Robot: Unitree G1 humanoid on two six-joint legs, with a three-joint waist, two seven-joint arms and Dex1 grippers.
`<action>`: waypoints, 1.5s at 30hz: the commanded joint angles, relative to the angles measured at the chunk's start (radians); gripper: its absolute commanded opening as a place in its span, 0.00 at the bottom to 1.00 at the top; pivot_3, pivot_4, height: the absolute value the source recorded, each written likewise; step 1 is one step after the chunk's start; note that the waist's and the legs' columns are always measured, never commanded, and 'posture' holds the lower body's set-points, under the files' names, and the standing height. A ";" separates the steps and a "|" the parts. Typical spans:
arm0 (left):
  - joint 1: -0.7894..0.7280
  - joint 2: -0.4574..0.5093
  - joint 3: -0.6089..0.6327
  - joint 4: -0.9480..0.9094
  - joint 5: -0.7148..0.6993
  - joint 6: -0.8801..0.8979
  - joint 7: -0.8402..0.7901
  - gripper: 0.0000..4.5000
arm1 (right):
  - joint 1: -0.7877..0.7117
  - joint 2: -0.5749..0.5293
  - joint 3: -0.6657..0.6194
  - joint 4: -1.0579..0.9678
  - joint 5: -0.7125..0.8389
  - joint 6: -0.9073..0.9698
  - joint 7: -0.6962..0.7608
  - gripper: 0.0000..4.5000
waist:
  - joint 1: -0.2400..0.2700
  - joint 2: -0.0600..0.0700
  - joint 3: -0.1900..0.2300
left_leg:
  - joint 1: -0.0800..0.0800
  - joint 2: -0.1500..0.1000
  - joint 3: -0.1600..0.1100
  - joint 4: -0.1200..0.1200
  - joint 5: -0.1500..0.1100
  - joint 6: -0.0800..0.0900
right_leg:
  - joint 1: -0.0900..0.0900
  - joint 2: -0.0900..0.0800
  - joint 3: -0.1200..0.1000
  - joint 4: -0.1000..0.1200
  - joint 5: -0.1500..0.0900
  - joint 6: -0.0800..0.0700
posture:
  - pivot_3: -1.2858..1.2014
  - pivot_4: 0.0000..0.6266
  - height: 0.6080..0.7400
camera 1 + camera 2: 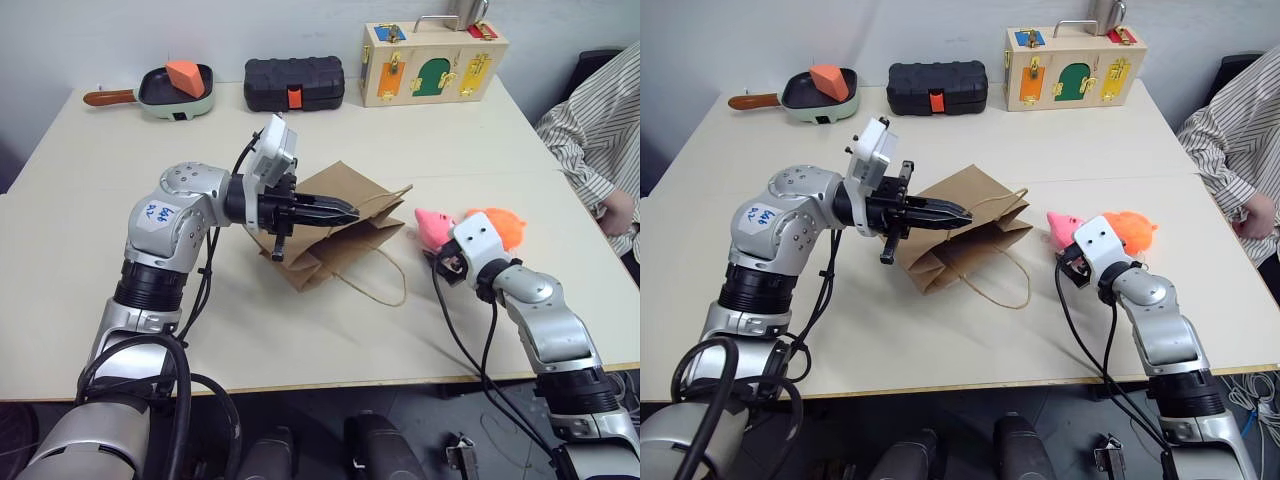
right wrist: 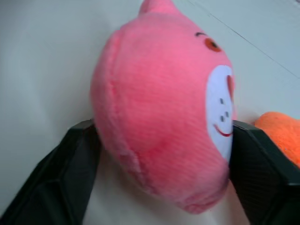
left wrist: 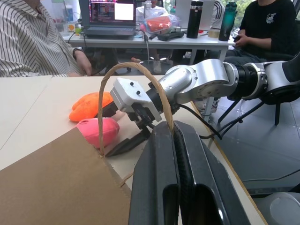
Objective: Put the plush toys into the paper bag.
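The brown paper bag [image 1: 335, 245] lies on the table's middle, its mouth side raised. My left gripper [image 1: 340, 212] is shut on one twine handle [image 3: 105, 93] at the bag's top edge. The other handle loops loose on the table toward me. To the bag's right lies the pink plush toy [image 1: 432, 224], with the orange plush toy [image 1: 497, 226] just to its right. My right gripper [image 2: 161, 129] has a black finger [image 2: 70, 159] pressed against each side of the pink plush, which rests on the table.
At the table's back stand a green frying pan [image 1: 160, 95] holding a hard orange wedge [image 1: 184, 76], a black case [image 1: 294, 82] and a wooden lock box [image 1: 432, 62]. A person in a striped shirt [image 1: 595, 130] sits at the right edge.
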 commanded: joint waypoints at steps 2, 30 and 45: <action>-0.001 -0.002 -0.002 -0.026 -0.001 -0.015 -0.004 0.00 | 0.046 0.006 -0.095 -0.088 0.052 -0.009 0.005 0.48 | 0.004 0.000 0.000 | 0.000 0.000 0.000 0.000 0.000 0.000 | 0.000 0.000 0.000 0.000 0.000 0.000 | 0.52 0.24 1.00; -0.054 -0.029 0.020 0.000 -0.025 0.010 0.020 0.00 | 0.131 -0.045 0.143 -0.487 0.277 0.055 0.160 0.03 | 0.004 0.000 0.000 | 0.000 0.000 -0.002 0.000 0.000 0.000 | 0.002 0.000 -0.001 -0.007 0.000 0.000 | 0.52 0.24 1.00; 0.029 -0.022 0.010 -0.064 -0.023 0.040 0.026 0.00 | 0.020 -0.124 0.146 -0.511 0.122 -0.038 0.213 0.03 | 0.005 0.000 0.000 | 0.000 -0.001 -0.003 0.000 0.000 0.000 | 0.001 -0.001 -0.001 -0.007 0.000 0.000 | 0.52 0.24 1.00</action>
